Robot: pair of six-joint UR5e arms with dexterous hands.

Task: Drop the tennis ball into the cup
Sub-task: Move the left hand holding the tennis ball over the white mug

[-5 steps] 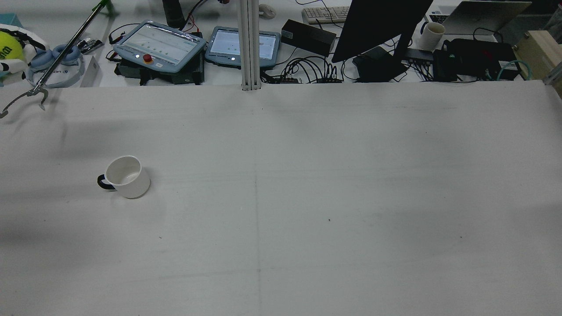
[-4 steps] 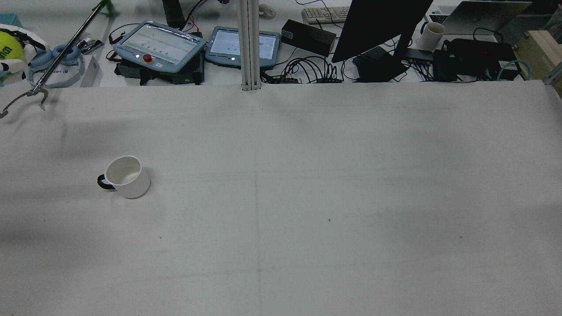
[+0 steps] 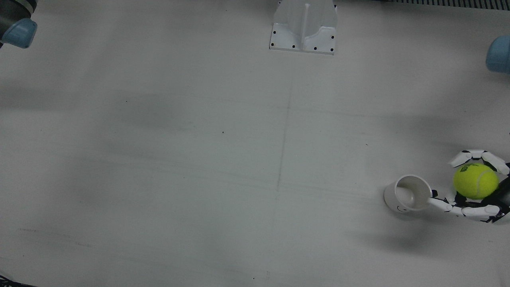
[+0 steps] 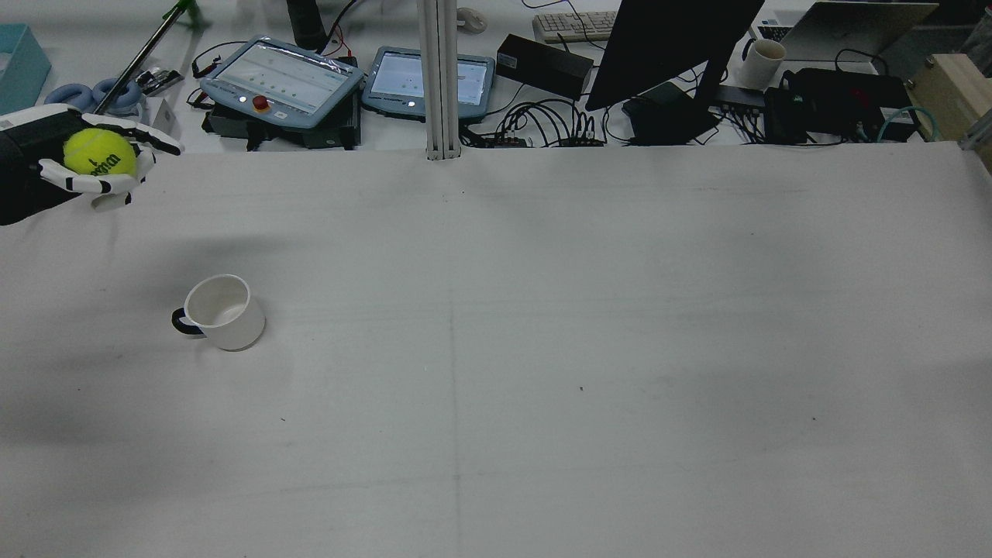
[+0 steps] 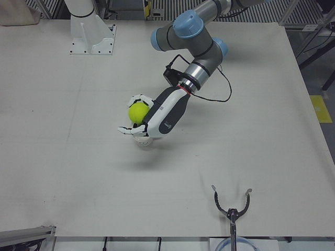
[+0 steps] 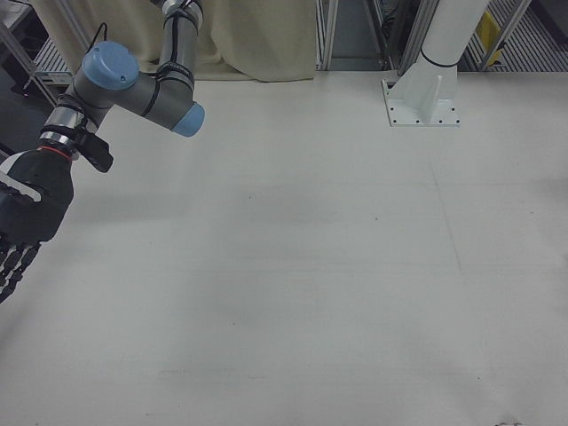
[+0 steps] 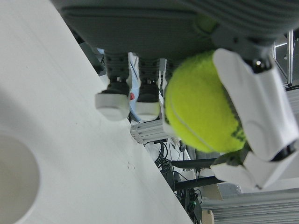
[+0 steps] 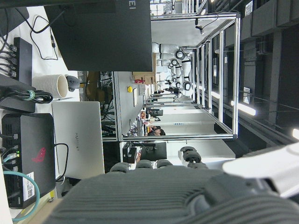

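Observation:
My left hand (image 4: 93, 174) is shut on the yellow-green tennis ball (image 4: 99, 153) and holds it in the air at the table's left side. The white cup (image 4: 225, 311) with a black handle stands upright and empty on the table. In the front view the ball (image 3: 475, 181) is just to the right of the cup (image 3: 408, 194), not over its mouth, and the left hand (image 3: 474, 211) reaches to the rim. The left-front view shows the ball (image 5: 138, 112) above the half-hidden cup (image 5: 142, 141). My right hand (image 6: 22, 222) hangs open and empty at its own side.
A long grabber tool (image 5: 231, 212) lies at the table's operator edge. A white pedestal (image 3: 303, 26) stands at the robot side. Teach pendants (image 4: 283, 77), a monitor (image 4: 674, 46) and cables fill the bench beyond the table.
My left hand with the ball has moved from the rear view's far left edge rightward and lower, closer to the cup. The cup has not moved.

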